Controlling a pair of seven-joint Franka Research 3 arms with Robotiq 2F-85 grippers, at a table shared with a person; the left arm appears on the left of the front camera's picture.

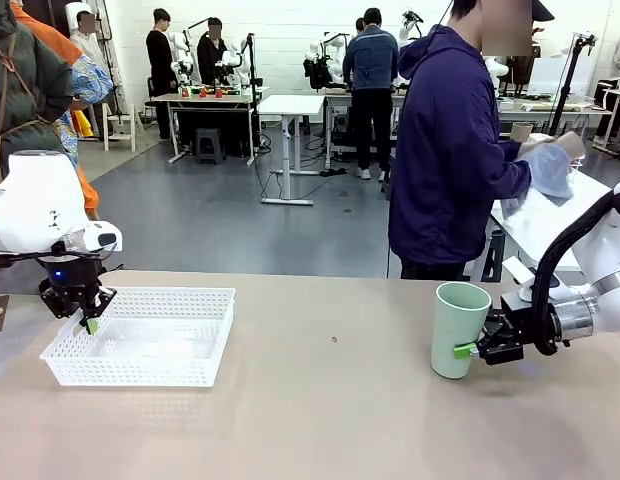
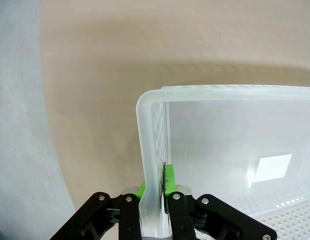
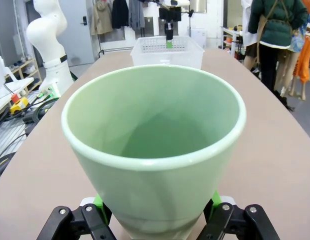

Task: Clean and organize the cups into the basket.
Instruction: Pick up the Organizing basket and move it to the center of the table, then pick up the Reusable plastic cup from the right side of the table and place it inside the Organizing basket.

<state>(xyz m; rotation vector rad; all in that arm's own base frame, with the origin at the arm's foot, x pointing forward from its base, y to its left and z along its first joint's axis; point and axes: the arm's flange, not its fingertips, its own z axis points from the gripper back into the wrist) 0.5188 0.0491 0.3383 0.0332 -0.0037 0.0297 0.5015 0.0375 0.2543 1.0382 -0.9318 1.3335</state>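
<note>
One shallow white lattice-sided plastic basket (image 1: 140, 375) sits flat and open side up at the left of the tan table (image 1: 320, 430). The left gripper (image 1: 89, 318) has its jaws pinched narrow on the basket's left wall. To the right stands one pale mint green tapered cup (image 1: 458, 325), upright with its long axis vertical and its mouth up. The right gripper (image 1: 468, 351) holds it with jaws closed around its lower part. Beyond the table, a person in a navy hooded top (image 1: 445, 150) holds a pale blue cloth (image 1: 550, 170).

Robotics lab (rows of workbenches (image 1: 290, 104))
</note>
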